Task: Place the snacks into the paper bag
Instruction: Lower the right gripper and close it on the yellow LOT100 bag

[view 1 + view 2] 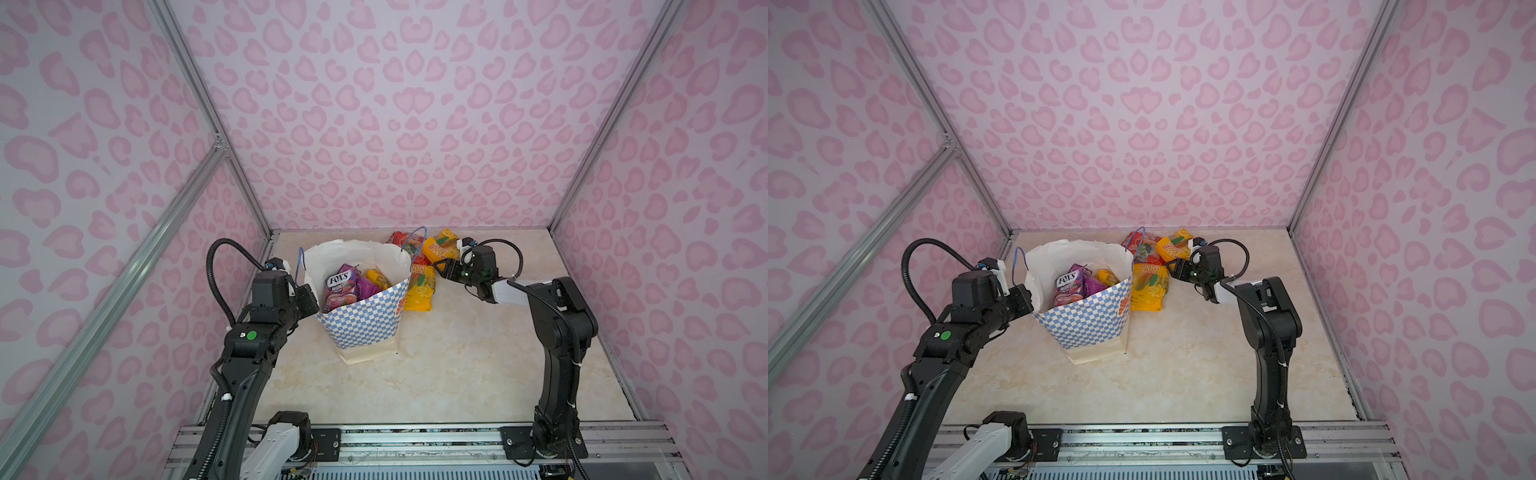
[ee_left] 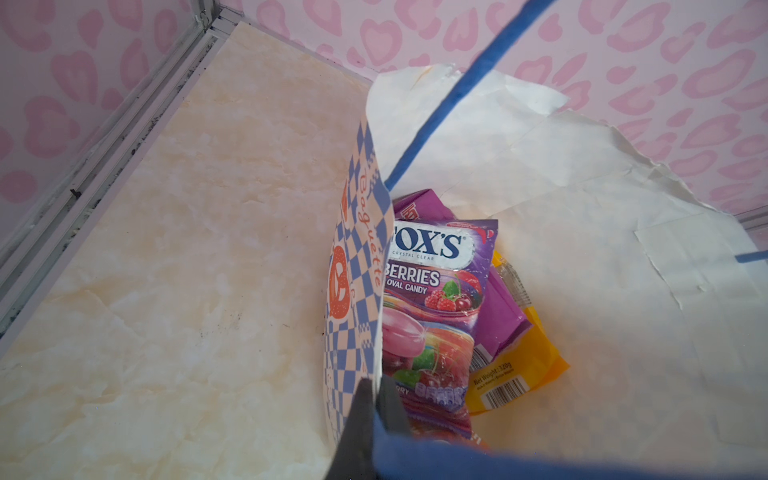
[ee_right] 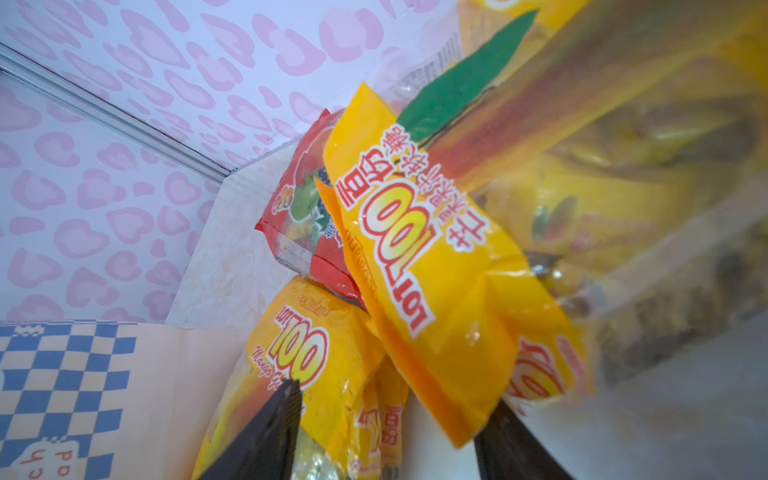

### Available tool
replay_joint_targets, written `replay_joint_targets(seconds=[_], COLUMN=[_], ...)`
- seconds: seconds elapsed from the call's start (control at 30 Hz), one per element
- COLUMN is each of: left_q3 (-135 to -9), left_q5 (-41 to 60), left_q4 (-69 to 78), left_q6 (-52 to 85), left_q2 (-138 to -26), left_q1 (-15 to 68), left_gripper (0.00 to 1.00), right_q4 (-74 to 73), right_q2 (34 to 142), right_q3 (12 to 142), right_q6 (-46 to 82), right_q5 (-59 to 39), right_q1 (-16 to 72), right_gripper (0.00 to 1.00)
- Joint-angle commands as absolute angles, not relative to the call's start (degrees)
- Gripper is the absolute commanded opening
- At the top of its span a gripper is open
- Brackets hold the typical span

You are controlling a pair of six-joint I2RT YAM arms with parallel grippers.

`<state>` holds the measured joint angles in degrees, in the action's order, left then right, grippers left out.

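The white paper bag [image 1: 365,328] [image 1: 1088,324] with blue checks stands open near the table's middle. My left gripper [image 1: 309,299] [image 2: 376,386] is shut on its left rim, one finger outside and one inside. Inside lie the purple FOX'S packet [image 2: 432,299] [image 1: 340,286], another purple packet and a yellow one [image 2: 519,374]. Behind the bag on the right lies a pile of snacks: a red packet [image 3: 303,216] [image 1: 399,240], a yellow packet [image 3: 328,365] [image 1: 419,291] and an orange packet [image 3: 432,282] [image 1: 442,248]. My right gripper [image 1: 444,268] [image 3: 390,432] is open at this pile, and the orange packet's lower corner hangs between its fingers.
The bag's blue cord handle [image 2: 440,112] crosses the left wrist view. Pink patterned walls close the table [image 1: 457,374] at the back and both sides, and the snack pile lies close to the back wall. The checkered bag wall [image 3: 62,374] stands right beside the yellow packet.
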<state>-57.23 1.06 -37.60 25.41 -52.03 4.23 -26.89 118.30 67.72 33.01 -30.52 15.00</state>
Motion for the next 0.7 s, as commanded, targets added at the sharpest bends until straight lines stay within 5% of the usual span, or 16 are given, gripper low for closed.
replay_joint_targets(seconds=[0.0, 0.43, 0.67], left_q3=[-57.06, -57.04, -57.04], left_q5=[0.61, 0.68, 0.64], left_q4=[-36.47, -36.42, -36.5], left_q6=[25.14, 25.05, 25.05], left_q2=[-52.25, -52.6, -52.6], left_q1=[4.13, 4.13, 4.12], left_gripper=[0.07, 0.07, 0.07], right_q4=[-30.77, -32.43, -35.07], right_q2=[119.55, 125.62, 125.27], right_q3=[68.81, 72.47, 71.69], right_q6=[33.38, 38.34, 39.85], right_q5=[-31.82, -28.51, -26.12], right_q1=[15.04, 15.16, 15.27], right_gripper=[0.64, 0.44, 0.19])
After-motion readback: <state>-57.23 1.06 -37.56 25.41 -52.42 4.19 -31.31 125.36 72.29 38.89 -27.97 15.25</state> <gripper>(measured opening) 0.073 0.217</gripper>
